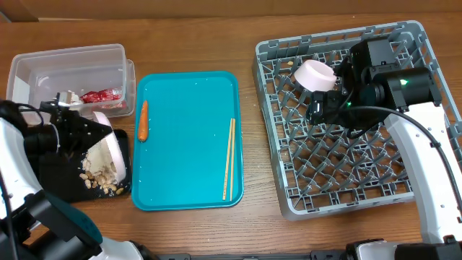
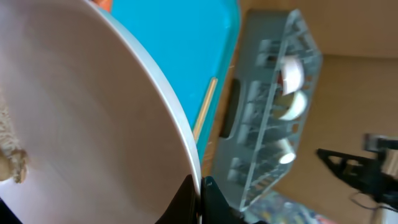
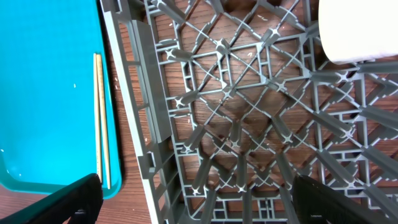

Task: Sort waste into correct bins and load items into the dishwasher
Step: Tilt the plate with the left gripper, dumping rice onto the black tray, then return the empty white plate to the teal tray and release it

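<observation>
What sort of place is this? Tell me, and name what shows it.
Probably a mock dish-clearing station on a wooden table: a grey dish rack holding a bowl, a teal serving tray with chopsticks and a carrot, and a plate tipped over food scraps.

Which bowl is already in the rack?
The pale-pink bowl, sitting inside the grey rack; the tilted bowl hangs over the black tray, outside it.

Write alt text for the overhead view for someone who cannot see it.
The left gripper tilts a white dish over a black tray, beige scraps piled beneath. A teal tray at centre holds a carrot and chopsticks; the right gripper, jaws open, hangs over a grey rack beside a pale bowl. A clear tub at back left holds a red wrapper.
</observation>
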### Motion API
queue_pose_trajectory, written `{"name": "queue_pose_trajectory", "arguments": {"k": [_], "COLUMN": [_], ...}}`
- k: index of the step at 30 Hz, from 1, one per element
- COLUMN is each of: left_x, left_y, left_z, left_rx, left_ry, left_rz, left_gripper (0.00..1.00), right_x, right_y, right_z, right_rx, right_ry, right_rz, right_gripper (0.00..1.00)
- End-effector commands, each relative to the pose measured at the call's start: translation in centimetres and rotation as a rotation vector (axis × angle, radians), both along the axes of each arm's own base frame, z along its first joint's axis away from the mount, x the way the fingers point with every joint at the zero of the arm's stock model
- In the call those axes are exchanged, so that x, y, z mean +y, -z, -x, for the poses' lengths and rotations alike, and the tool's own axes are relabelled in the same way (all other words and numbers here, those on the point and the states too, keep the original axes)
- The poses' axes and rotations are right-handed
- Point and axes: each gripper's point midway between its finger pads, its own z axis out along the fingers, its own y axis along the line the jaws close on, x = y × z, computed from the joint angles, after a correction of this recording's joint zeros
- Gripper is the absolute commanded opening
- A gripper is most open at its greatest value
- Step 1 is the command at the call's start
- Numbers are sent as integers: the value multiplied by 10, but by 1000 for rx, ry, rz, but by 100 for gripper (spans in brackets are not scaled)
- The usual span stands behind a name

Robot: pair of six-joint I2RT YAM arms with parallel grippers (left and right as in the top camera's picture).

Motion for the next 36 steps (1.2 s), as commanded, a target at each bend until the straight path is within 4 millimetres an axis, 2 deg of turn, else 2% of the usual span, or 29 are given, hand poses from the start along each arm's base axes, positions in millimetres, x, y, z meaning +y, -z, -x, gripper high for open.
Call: {"name": "queue_pose_trajectory", "arguments": {"k": [1, 5, 9, 11, 15, 18, 23, 28, 31, 36], "left_x": [6, 19, 13, 15, 15, 22, 17, 12, -1, -82], "left_y": [-33, -33, -47, -41, -43, -28, -44, -41, -38, -33], "left_z": [-8, -2, -6, -5, -6, -1, -9, -6, -5, -16], "left_rx": [-180, -172, -299, -255, -297, -189, -301, -269, -239, -242], "left_ry": [-26, -75, -30, -46, -19, -47, -36, -24, 22, 302], "left_rz": [56, 61, 84, 75, 54, 15, 64, 64, 65, 57], "left_gripper": [4, 4, 4, 4, 4, 4, 4, 4, 4, 4], "right_x": [1, 1, 1, 1, 1, 2, 2, 2, 2, 2], "right_y": [-6, -6, -6, -6, -6, -6, -6, -7, -7, -7], "right_z": [0, 0, -1, -1, -1, -1, -2, -3, -3, -4], "right_rx": [-24, -24, -27, -28, -28, -30, -31, -35, -38, -39], "right_ry": [-9, -9, -9, -9, -9, -9, -9, -9, -9, -6], "right_rz": [-7, -7, -8, -8, -8, -8, -8, -9, -10, -11], "right_gripper": [100, 100, 100, 100, 100, 100, 100, 100, 100, 100]}}
